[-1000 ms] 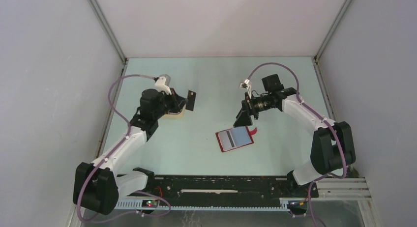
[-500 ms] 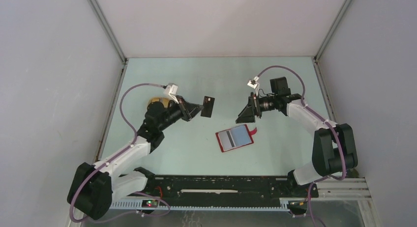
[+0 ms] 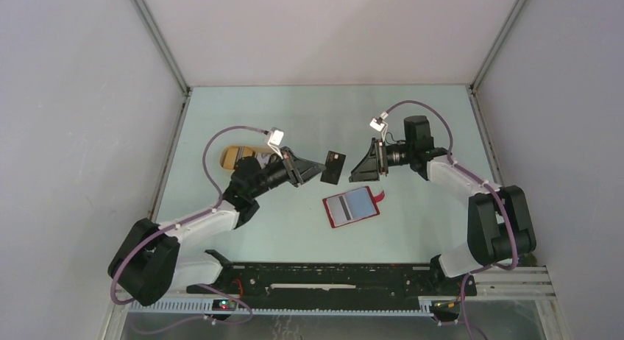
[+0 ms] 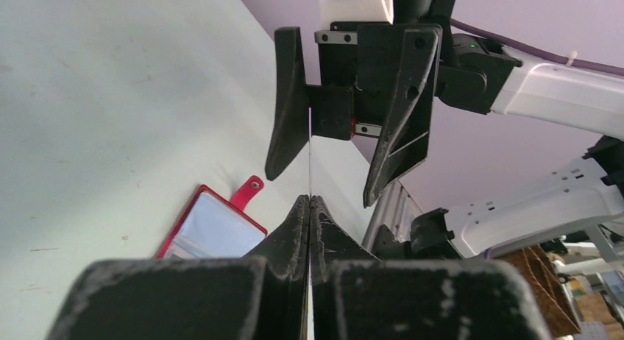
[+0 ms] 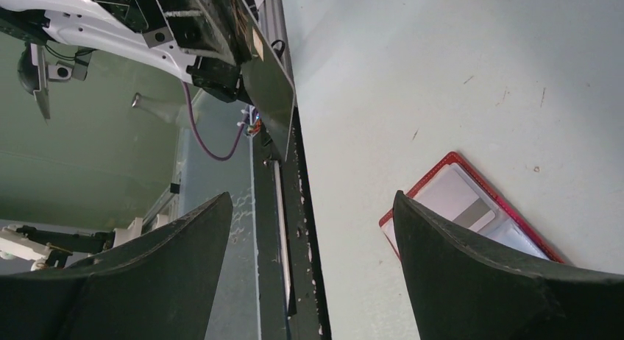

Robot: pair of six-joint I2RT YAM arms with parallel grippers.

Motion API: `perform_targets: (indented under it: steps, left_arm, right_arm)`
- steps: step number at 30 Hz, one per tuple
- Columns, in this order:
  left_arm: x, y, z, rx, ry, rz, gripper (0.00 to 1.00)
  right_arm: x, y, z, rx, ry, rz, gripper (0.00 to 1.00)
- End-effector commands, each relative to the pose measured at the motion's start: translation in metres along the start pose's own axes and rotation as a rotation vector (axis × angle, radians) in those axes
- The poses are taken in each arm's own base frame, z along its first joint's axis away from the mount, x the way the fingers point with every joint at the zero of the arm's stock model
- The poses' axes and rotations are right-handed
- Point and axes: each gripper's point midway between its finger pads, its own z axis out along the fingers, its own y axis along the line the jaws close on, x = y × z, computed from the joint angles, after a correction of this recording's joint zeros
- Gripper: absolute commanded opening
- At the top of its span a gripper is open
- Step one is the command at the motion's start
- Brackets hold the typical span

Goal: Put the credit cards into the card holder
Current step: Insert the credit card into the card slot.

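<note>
Tan tray (image 3: 234,156) sits at nine o'clock on the desk (image 3: 294,112). Left hand (image 3: 318,168) pinches a dark credit card (image 3: 333,167), facing the right hand (image 3: 360,163), whose fingers (image 5: 500,281) stand wide apart, empty. Red card holder (image 3: 351,207) lies open flat at five o'clock from the card.

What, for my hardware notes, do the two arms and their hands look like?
The left arm and right arm both have white links with bulky black joints. A purple cable loops along each to a small white plug at the wrist. The left hand and right hand are matte black, each with two wedge-shaped fingers tapering to narrow tips.
</note>
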Motion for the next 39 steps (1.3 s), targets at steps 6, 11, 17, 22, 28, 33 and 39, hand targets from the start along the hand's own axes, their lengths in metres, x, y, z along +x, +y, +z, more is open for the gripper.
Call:
perform_targets:
  steps: [6,11,17,22,28,33,39]
  left_arm:
    - [0.009,-0.031,0.016,0.146,0.018,-0.037,0.00]
    - [0.014,-0.031,0.021,0.167,0.037,-0.057,0.00]
    - [0.018,-0.036,0.022,0.203,0.045,-0.074,0.00]
    - [0.021,-0.042,0.019,0.239,0.060,-0.068,0.12]
    - [0.028,-0.034,-0.007,0.207,0.046,0.005,0.82]
    - [0.039,-0.030,-0.031,0.159,0.092,0.151,1.00]
    - [0.044,-0.032,-0.054,0.137,0.142,0.236,1.00]
  right_arm:
    - [-0.016,0.031,0.000,-0.076,-0.033,-0.090,0.85]
    - [-0.016,0.036,0.001,-0.099,-0.025,-0.091,0.74]
    - [-0.014,0.037,0.005,-0.109,-0.013,-0.076,0.25]
    - [-0.011,0.042,0.004,-0.135,-0.002,-0.082,0.00]
    - [0.003,0.063,-0.002,-0.210,0.078,-0.178,0.00]
    - [0.021,0.066,0.011,-0.191,0.168,-0.299,0.00]
    - [0.045,0.070,0.029,-0.204,0.308,-0.360,0.00]
